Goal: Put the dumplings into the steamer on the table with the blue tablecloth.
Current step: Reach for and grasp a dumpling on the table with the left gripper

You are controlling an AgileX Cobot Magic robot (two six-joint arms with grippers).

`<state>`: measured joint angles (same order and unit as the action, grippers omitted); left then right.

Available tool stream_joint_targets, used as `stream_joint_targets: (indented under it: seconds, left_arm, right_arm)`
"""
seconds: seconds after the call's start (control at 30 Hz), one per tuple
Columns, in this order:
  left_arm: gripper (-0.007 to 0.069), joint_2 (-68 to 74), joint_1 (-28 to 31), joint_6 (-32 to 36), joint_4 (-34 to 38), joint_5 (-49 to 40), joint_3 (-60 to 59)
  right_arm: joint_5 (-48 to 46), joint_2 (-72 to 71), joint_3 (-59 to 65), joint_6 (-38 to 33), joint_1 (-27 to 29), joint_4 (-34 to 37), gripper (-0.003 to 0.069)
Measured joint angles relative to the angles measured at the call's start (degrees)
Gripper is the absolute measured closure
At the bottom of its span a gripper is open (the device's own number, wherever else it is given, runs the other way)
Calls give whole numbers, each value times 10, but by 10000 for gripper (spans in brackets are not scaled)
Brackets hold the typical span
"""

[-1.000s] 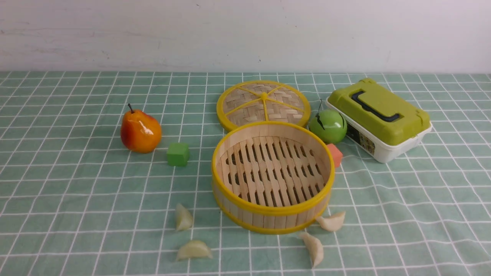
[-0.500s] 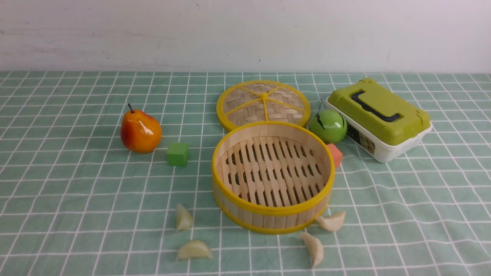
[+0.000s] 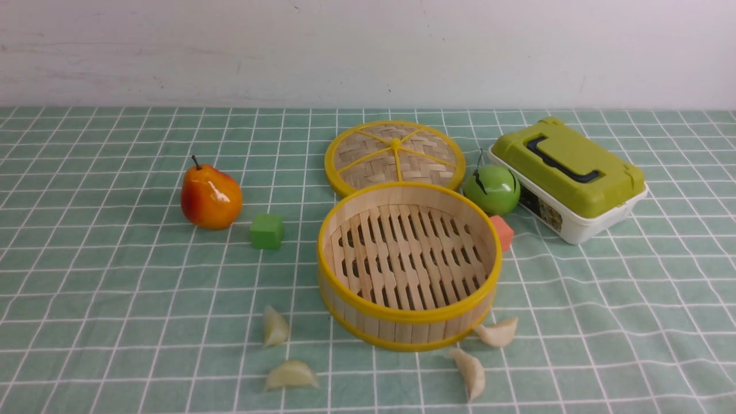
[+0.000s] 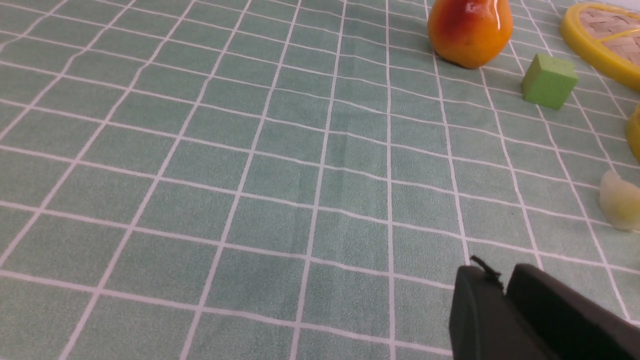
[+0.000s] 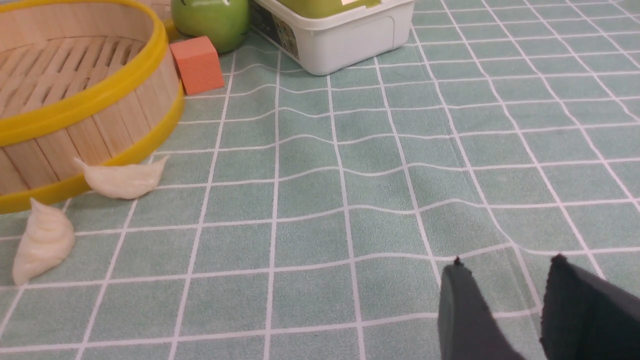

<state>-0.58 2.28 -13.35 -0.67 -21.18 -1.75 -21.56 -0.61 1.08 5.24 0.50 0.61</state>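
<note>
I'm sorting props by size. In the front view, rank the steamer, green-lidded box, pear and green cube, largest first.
1. steamer
2. green-lidded box, which sits farther back, so its true size is uncertain
3. pear
4. green cube

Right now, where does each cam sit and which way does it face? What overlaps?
Front: between the arms, looking forward over the tablecloth at the steamer and four dumplings outside it; no arm shows.
Left wrist: low over the tablecloth, facing the pear and green cube; left gripper shows, shut.
Right wrist: low, facing the steamer's wall and orange cube; right gripper shows, open.
Shared: front and right wrist both show steamer, orange cube, two dumplings.
</note>
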Motion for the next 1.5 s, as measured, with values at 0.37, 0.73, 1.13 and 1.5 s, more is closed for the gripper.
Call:
stream_joint_targets:
  seconds: [0.37, 0.73, 1.13, 1.5]
  left_arm:
    - [535, 0, 0, 0, 0, 0, 0]
    - [528, 0, 0, -4, -5, 11, 0]
    - [515, 0, 0, -370, 482, 119, 0]
    - [505, 0, 0, -263, 509, 79, 25]
  right_arm:
    - [0, 0, 0, 0, 0, 0, 419]
    - [0, 0, 0, 0, 0, 12, 419]
    - [17, 0, 5, 192, 0, 393, 419]
    - [23, 0, 4, 143, 0, 470, 419]
